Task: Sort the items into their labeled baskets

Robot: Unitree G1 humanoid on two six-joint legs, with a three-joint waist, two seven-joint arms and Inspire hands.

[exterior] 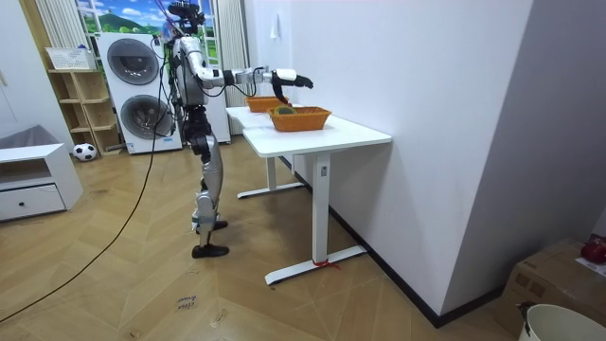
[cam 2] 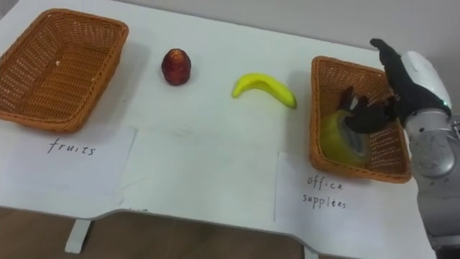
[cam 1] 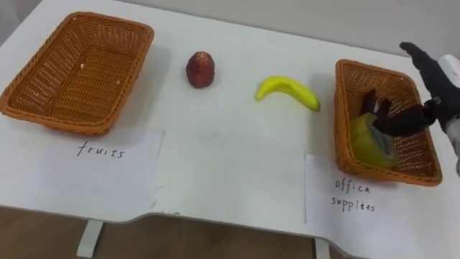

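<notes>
Red apple, banana between left basket and right basket holding yellow roll

On my feed a white table stands against a plain white wall on a herringbone wood floor. Beyond it I see stacked washing machines, a wooden shelf, a low white drawer cabinet and a bright window above them.

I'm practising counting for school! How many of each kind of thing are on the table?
Fruit: 2 (red fruit, banana)
Baskets: 2 (left basket, right basket)
Paper labels: 2 (left label, right label)
Office supplies: 2 (yellow roll, dark item)
Total: 8
</notes>
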